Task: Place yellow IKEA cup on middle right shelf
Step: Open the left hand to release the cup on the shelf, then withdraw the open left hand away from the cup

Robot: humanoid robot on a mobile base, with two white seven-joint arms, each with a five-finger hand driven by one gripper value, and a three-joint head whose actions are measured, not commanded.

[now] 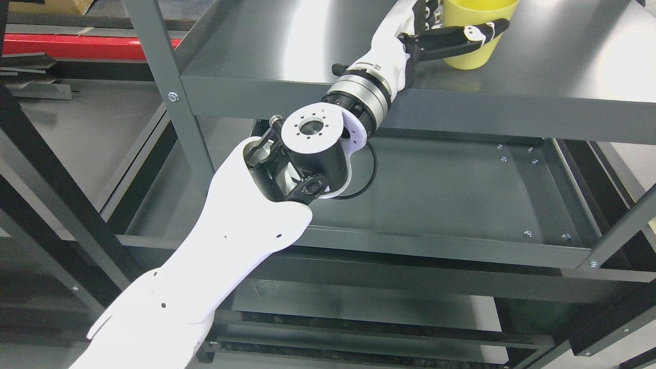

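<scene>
A yellow cup (474, 36) stands upright on the grey metal shelf (564, 77) at the top of the head view, its rim cut off by the picture's edge. My left arm reaches up from the lower left, and its hand (451, 31) wraps the cup: a black finger (461, 38) lies across the cup's front, the others are behind its left side. The cup's base appears to rest on the shelf. The right arm does not show.
Below that shelf is a lower grey tray shelf (451, 205) with screws near its right side. Grey uprights (164, 87) stand at the left, and another (615, 230) at the right. A red beam (77, 46) lies at the upper left.
</scene>
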